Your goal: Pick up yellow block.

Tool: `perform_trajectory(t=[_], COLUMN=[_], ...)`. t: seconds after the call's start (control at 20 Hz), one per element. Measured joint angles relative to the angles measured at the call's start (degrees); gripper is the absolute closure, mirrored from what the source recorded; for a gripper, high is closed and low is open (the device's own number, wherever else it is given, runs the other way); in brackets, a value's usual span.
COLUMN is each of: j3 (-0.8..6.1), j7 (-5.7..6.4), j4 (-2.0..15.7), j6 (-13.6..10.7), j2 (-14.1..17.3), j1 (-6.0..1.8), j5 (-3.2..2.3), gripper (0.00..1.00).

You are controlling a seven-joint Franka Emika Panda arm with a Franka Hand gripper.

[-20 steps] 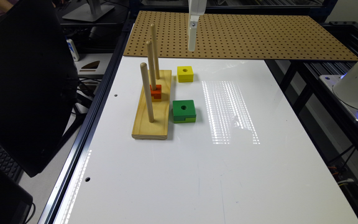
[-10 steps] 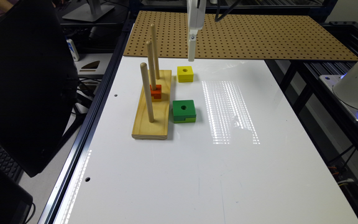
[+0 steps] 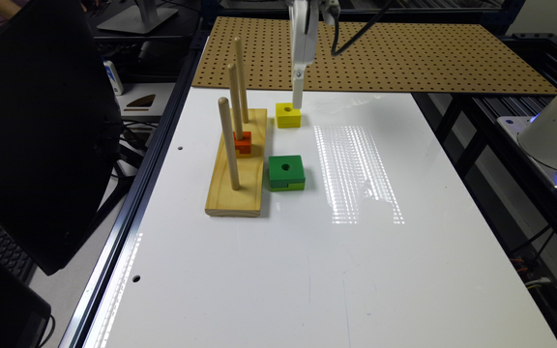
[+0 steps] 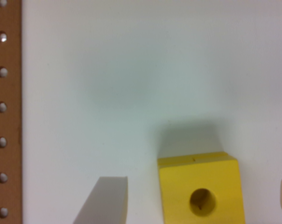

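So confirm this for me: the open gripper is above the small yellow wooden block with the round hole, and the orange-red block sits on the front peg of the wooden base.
One thing is wrong: the exterior view shows the small orange-red block on the middle peg of the wooden base, not the front one. The open gripper is indeed above the small yellow wooden block with the round hole, which the wrist view shows between its fingers.

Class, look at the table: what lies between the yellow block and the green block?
Nothing. In the exterior view, only bare white table separates the yellow block from the green block; the wooden peg base sits off to that view's left.
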Motion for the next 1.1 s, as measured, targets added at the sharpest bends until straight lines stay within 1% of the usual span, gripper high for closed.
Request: perform_trajectory(t=[0.35,0.7,0.85,0.95,1.1], j3=[0.02,0.60,0.70,0.70,0.71], j7=[0.00,0.09,0.09,0.09,0.09], j4=[0.07,0.71,0.76,0.80,0.98], j6=[0.1,0.1,0.1,0.9,3.1], j2=[0.1,0.1,0.4,1.5,3.7], j1=[0.00,0.01,0.01,0.01,0.01], j5=[0.00,0.00,0.00,0.00,0.00], gripper=[0.00,0.00,0.00,0.00,0.00])
